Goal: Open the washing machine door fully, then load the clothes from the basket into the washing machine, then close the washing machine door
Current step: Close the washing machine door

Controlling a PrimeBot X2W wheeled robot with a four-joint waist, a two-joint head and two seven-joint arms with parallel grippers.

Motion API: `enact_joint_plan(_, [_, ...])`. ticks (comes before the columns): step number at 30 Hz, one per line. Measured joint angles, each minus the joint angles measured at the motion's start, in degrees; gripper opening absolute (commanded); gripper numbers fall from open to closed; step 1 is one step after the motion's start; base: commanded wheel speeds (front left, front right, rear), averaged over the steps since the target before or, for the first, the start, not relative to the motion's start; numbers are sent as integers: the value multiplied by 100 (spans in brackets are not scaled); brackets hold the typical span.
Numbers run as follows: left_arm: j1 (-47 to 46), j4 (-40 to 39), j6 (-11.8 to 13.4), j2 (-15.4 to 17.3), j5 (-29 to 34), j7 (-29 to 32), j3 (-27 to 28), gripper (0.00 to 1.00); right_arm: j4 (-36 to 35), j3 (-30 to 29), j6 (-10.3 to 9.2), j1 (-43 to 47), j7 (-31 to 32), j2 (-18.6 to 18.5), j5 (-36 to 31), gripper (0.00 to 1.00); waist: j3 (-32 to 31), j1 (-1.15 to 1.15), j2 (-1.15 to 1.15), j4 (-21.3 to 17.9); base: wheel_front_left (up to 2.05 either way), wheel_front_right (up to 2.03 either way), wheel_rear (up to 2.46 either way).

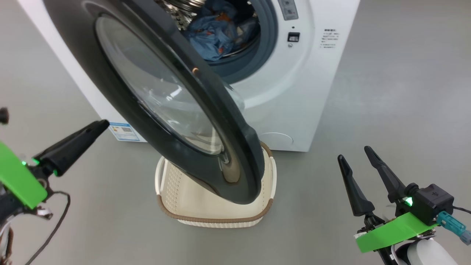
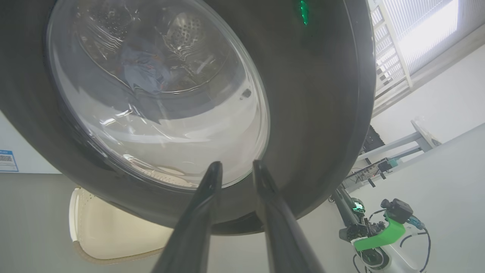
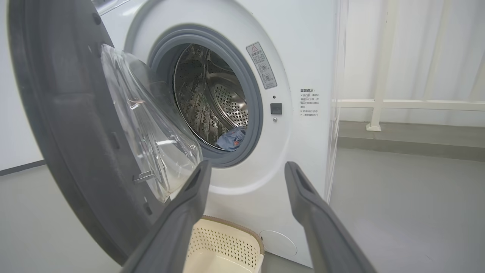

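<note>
Just ahead of the left gripper, its 2 fingers slightly parted, stands the round glossy black washing machine door; the right gripper gapes wide, empty.

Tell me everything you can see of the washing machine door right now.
The washing machine door is a large round disc, glossy black outside and matt grey inside, with a clear bulging bowl window at its centre. It stands partly open, swung out from the left side of the washing machine, its lower edge over the basket in the head view. The left gripper points at its outer face with fingers slightly apart; contact cannot be told.
</note>
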Motion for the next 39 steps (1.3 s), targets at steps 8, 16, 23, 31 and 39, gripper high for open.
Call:
enact_joint_plan(8, [603, 163, 0, 81, 372, -965, 41, 100, 12, 15, 0, 198, 0, -9, 0, 100, -206, 0, 0, 209, 0, 0, 0])
enact_joint_plan(16, [1255, 479, -1, 196, 927, -2414, -142, 100, 16, 18, 0, 330, 0, -5, 1, 100, -428, 0, 0, 335, 0, 0, 0])
enact_joint_plan(23, [1701, 890, -2, 187, 1445, -3794, -545, 100, 24, 26, 0, 361, 0, -1, 1, 100, -533, 0, 0, 339, 0, 0, 0])
enact_joint_plan(31, [1997, 1546, -10, 53, 1814, -4988, -1015, 100, 24, 19, 0, 465, 0, -1, 1, 100, -553, 0, 0, 312, 0, 0, 0])
enact_joint_plan(39, [2061, 2047, -10, -221, 2125, -5353, -1250, 100, 23, 3, 0, 465, 0, -5, 1, 100, -508, 0, 0, 339, 0, 0, 0])
